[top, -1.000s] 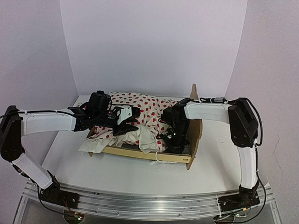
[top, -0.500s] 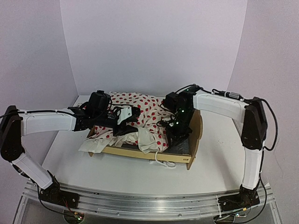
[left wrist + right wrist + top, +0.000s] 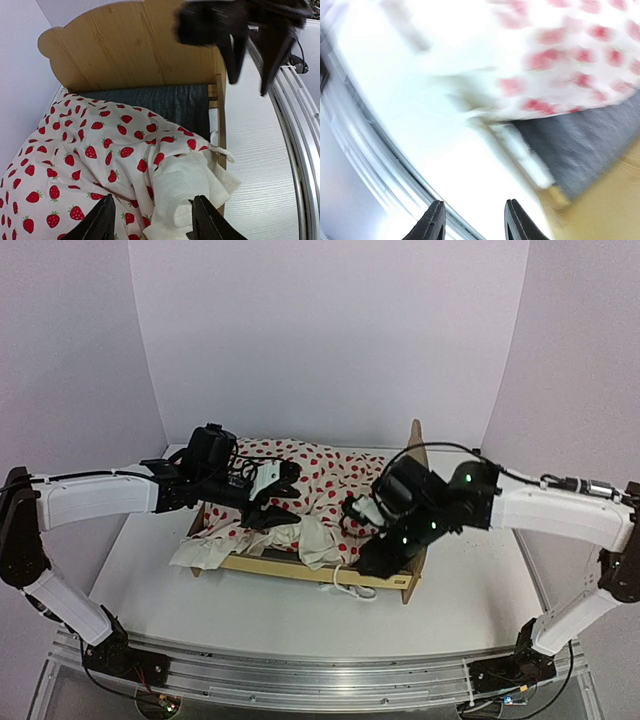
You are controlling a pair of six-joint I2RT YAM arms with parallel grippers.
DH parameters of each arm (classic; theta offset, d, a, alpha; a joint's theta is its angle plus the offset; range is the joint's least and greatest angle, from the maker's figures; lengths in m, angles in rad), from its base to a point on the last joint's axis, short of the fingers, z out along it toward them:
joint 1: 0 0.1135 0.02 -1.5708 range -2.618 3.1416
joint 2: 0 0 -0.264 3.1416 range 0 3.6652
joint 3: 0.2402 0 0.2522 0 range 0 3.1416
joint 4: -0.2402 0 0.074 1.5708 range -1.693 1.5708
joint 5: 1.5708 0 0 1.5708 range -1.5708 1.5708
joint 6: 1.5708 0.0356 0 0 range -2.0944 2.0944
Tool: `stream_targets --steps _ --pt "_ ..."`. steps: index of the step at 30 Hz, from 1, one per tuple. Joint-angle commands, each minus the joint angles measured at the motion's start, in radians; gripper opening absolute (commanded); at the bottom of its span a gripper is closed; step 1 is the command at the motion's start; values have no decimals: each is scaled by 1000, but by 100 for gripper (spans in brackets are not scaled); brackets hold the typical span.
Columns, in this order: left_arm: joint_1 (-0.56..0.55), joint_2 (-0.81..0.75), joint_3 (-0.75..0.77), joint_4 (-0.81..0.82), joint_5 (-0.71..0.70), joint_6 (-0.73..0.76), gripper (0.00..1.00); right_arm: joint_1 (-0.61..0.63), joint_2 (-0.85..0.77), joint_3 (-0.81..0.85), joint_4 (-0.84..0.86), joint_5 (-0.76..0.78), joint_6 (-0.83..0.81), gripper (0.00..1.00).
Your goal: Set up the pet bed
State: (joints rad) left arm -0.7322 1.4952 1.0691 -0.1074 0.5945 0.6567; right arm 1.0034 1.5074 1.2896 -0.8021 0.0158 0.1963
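Well, left jaws and right jaws gape empty; the bed [image 3: 130,45] looks light and stiff: I'd take a side rail [image 3: 285,568], not the soft blanket [image 3: 75,150]

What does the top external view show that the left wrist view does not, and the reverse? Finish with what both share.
Only the top external view: both white arms along their length, the left arm and the right arm, and the blanket spilling over the pet bed's foot end.
Only the left wrist view: the headboard's broad inner face with its wood grain, and the print as strawberries.
Both: the bed, the blanket, the grey felt base and the right claw near the headboard end.
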Motion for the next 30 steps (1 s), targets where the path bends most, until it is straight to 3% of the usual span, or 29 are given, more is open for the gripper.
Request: stream_targets --steps 1,7,12,18,23,30 --pt "-37 -67 34 -57 60 54 55 129 -141 -300 453 193 -32 42" --pt "-73 -87 -14 -107 77 97 53 209 -113 -493 705 349 -13 40" --pt "-78 -94 -51 -100 33 107 51 225 -98 -699 1028 446 20 39" --pt "-79 -82 -100 -91 -6 142 48 219 -8 -738 1090 600 -31 36" --pt "-79 -29 -90 -67 -31 100 48 115 6 -722 1098 560 -88 35" --pt "-79 38 -61 -20 -37 79 49 -87 24 -664 1111 354 -185 35"
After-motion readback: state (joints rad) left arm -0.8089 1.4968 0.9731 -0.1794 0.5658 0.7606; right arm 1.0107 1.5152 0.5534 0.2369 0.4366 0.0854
